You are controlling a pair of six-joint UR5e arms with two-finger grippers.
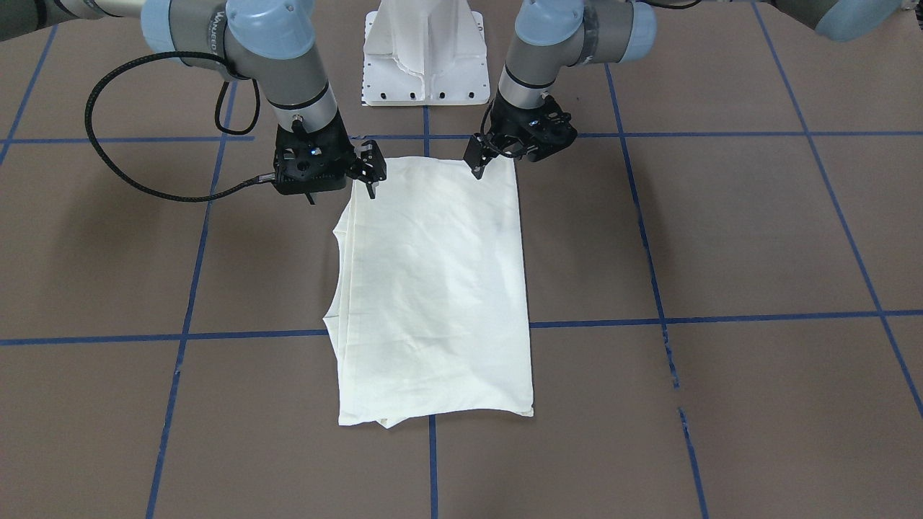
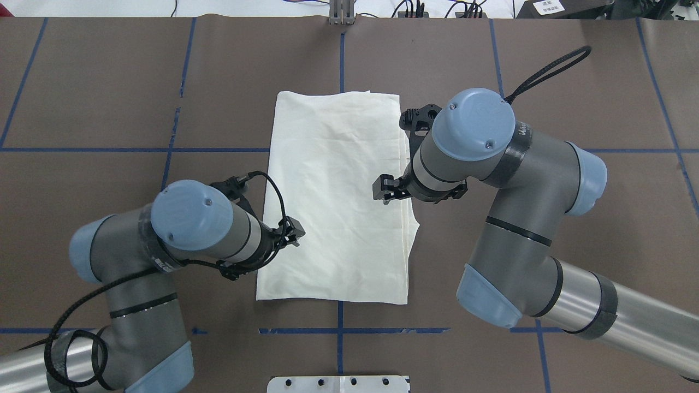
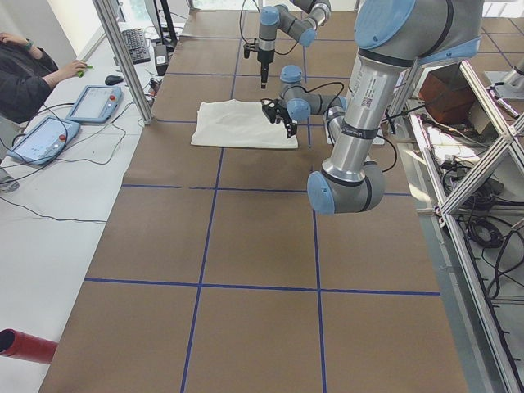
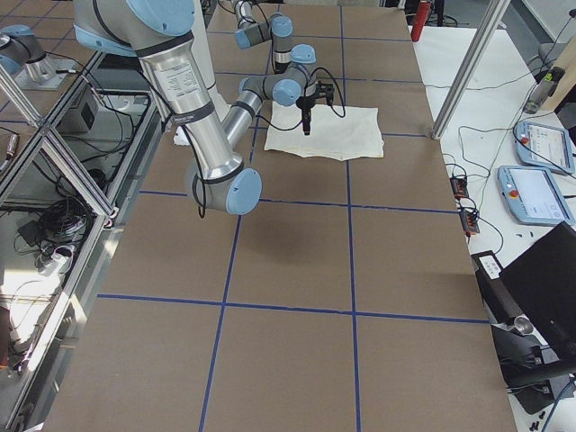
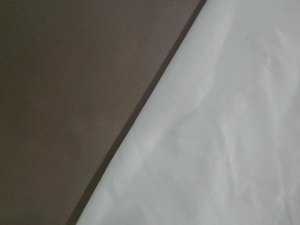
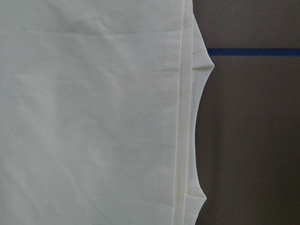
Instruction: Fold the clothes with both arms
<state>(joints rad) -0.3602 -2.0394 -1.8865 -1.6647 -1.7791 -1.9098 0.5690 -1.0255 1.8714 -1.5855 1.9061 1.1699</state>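
- Shirt [image 1: 433, 288] lies flat in the middle of the bench [image 1: 721, 238]. The plain side is up, and it is folded into one long shape.
- Both grippers hang over the long sides of the shirt. The left gripper [image 1: 477, 164] is near one corner and the right gripper [image 1: 371, 176] is near the middle of the other side.
- Neither gripper has cloth lifted, because the whole shirt lies flat. The tips are small and dark in every view, but both grippers are open.
- One thing that could go wrong is a gripper pinching only the top layer. Then the shirt would open up again when it is lifted.
- The side by the right gripper has loose layered edges [image 6: 187, 117] that do not line up. A pull there could make them slide further apart.
- If one arm lifts or moves faster than the other, the shirt would twist and the next fold would land crooked.
- If a gripper goes too low, it could push into the bench and bunch the cloth up.
- The two grippers are near each other, so moving inward could make them bump.
- No box, basket or bin shows in any view. The shirt rests right on the bench.
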